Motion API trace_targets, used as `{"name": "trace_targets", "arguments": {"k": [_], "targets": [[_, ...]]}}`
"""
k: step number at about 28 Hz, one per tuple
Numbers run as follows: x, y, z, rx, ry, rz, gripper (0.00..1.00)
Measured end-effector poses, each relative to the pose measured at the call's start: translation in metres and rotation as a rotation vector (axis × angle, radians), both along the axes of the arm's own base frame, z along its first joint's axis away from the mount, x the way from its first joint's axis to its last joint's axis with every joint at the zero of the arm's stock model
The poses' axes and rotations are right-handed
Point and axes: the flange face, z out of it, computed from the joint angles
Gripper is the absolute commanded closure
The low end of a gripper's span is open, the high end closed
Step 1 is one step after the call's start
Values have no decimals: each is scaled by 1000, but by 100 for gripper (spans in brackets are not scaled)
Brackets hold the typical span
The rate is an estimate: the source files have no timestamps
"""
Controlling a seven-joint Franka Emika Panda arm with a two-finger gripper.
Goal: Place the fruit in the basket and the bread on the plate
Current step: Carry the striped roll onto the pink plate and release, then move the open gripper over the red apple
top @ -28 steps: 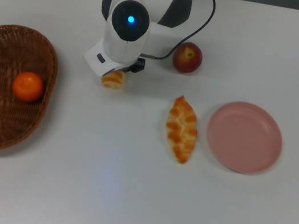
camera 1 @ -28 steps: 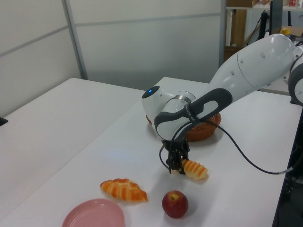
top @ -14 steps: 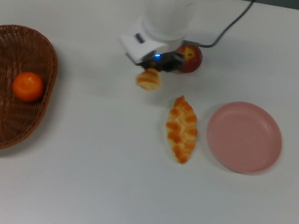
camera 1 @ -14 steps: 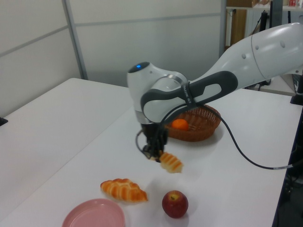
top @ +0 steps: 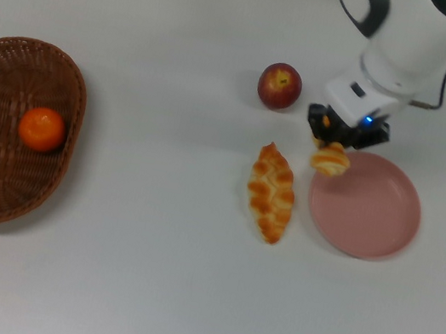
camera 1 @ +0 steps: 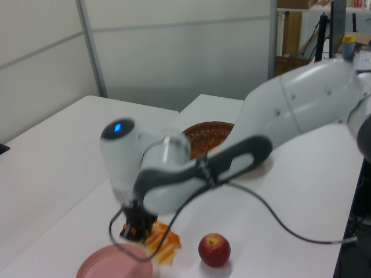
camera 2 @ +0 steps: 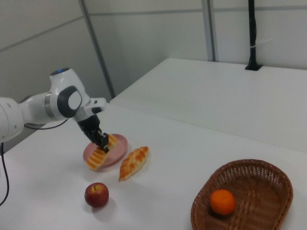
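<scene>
The gripper is pinched tight around the middle of the small ridged orange-and-cream striped roll, & the roll hangs in the air. A sec ago it was way over by the top view's left, near the big brown woven basket; now it's right at the edge of the round pink plate. So it only needs to go down & get let go. The knobbly braided golden loaf lies on the white counter just beside the plate. The dark red apple sits on the counter too. The little orange mandarin is in the basket.
</scene>
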Motion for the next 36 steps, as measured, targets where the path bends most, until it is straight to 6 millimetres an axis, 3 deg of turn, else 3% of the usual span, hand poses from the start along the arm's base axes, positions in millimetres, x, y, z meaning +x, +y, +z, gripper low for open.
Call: {"name": "trace_targets", "arguments": {"k": [4,9,11,12,15,26,31,36], "targets": [[-2,34,-20,26,-38,4,100],[-1,51,-12,72,-98,4,95],[1,52,-8,80,-110,5,76],[1,53,-7,83,-114,5,47],[3,53,-8,88,-126,7,0],[8,54,-31,43,-146,44,0],[11,56,-19,61,-170,7,0],[15,53,7,70,-188,-23,0]]}}
